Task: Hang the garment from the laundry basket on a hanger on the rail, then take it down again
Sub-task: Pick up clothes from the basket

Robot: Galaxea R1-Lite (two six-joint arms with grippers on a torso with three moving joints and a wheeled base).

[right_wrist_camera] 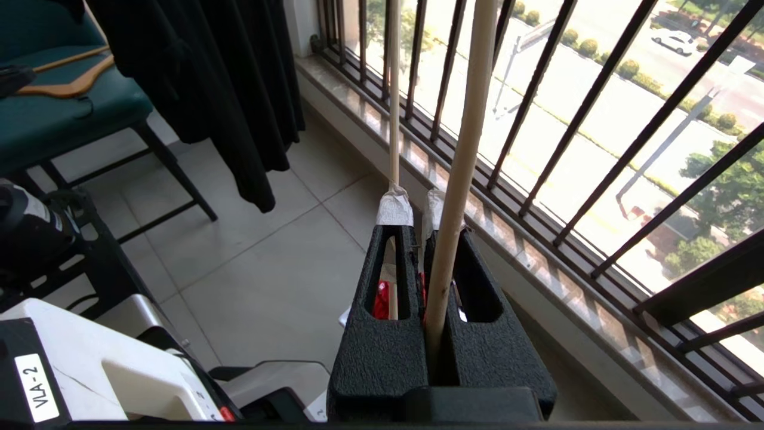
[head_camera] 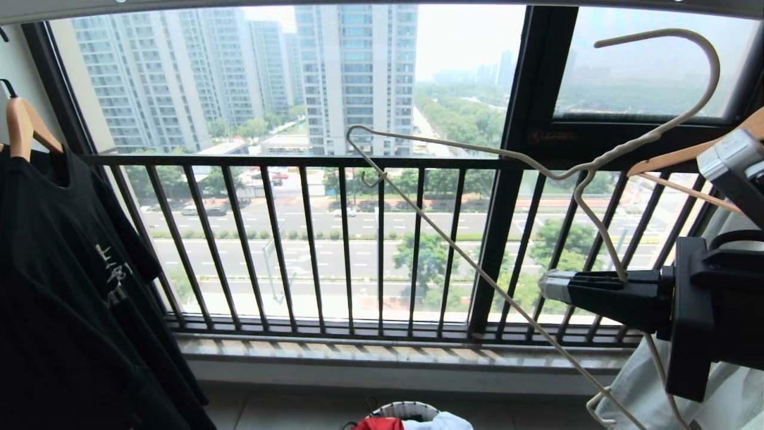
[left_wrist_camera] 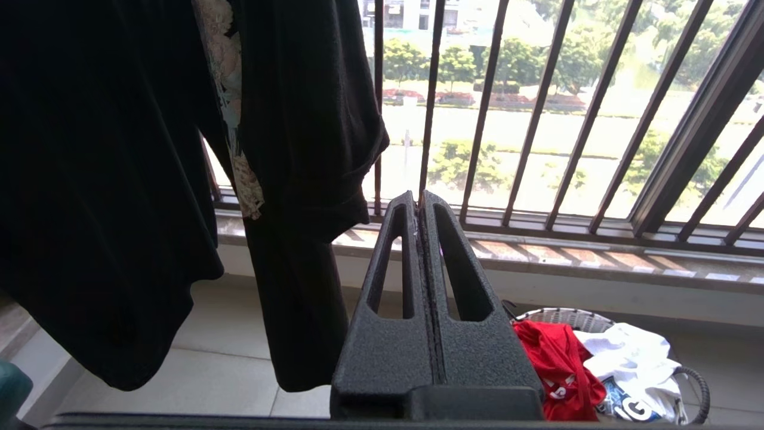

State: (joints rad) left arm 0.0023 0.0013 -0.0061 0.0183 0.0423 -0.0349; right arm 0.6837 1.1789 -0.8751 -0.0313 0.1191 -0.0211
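The garment (left_wrist_camera: pixel 558 370), the red tee, is sitting crumpled in the laundry basket (left_wrist_camera: pixel 558 318) on the tiled floor under the window, next to a white T-shirt (left_wrist_camera: pixel 635 358) with a blue print. In our head view we only catch a sliver of red (head_camera: pixel 377 423) at the bottom edge, with the basket's mesh rim (head_camera: pixel 406 409) behind it.

Our right gripper (head_camera: pixel 558 285) is up at the right side, pinched tight on the hanger (head_camera: pixel 477 179), that thin pale wire one. The wire runs between the fingers in the wrist view (right_wrist_camera: pixel 453 197), and the hanger sits tilted in the air in front of the black window railing (head_camera: pixel 310 239), hook (head_camera: pixel 686 65) pointing up and to the right. It isn't hooked on anything.

Our left gripper (left_wrist_camera: pixel 419 200) is empty, fingers pressed fully together, parked low and aimed toward the window sill, with the basket just beyond it.

A black T-shirt (head_camera: pixel 71 286) hangs on a wooden hanger (head_camera: pixel 24 128) at the left. Another wooden hanger (head_camera: pixel 686 158) shows at the right edge. There's a green chair (right_wrist_camera: pixel 65 113) off to our left too.
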